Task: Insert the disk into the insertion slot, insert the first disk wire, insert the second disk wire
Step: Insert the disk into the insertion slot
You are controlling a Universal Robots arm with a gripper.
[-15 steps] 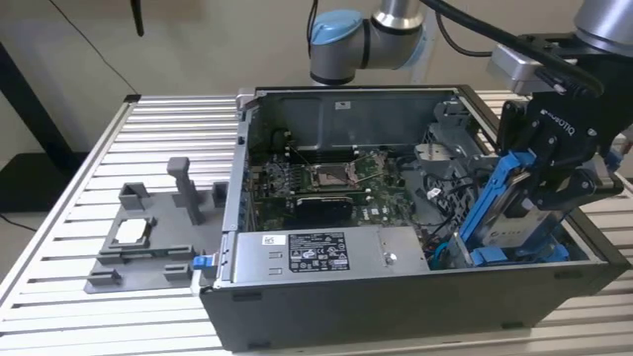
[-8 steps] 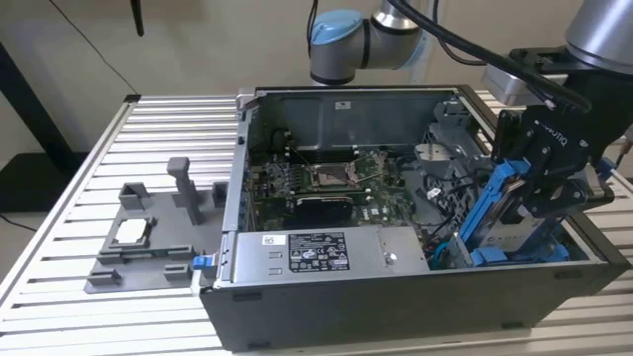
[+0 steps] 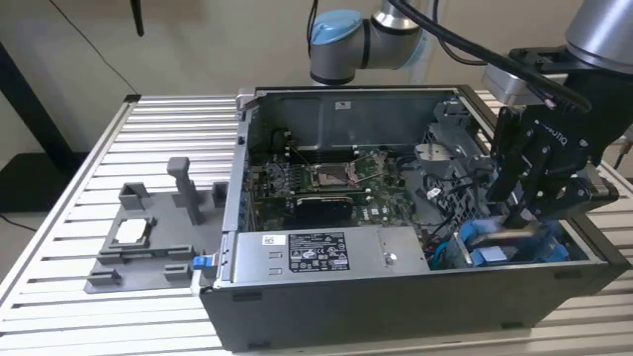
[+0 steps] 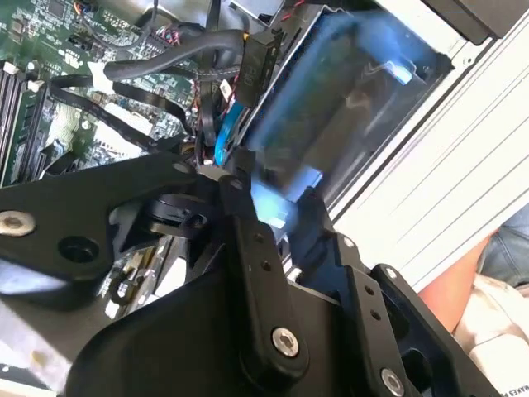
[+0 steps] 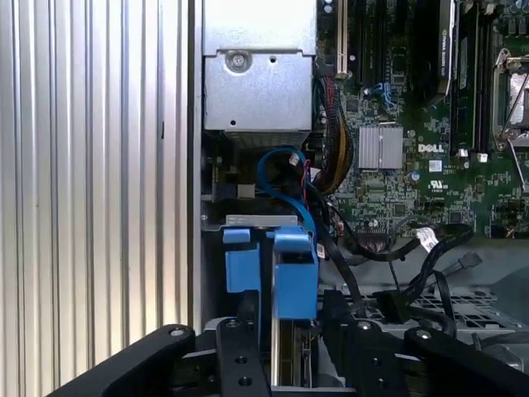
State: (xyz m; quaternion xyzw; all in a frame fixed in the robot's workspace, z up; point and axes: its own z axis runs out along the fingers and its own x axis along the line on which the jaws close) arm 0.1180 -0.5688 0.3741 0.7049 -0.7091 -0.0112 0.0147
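My gripper hangs over the front corner of the black computer case, on the exterior view's right. It is part open and has let go of the disk, a silver drive in a bright blue frame, now loose below the black fingers. In the second wrist view the disk is a blurred blue-grey shape just beyond the fingertips. It sits low in the grey metal insertion slot, whose blue parts show beside it. A blue wire and black wires lie loose beside the slot.
The grey power-supply box lines the case's near side, with the motherboard behind it. A grey holder fixture stands on the slatted aluminium table at the exterior view's left. A person's arm is close beside the table.
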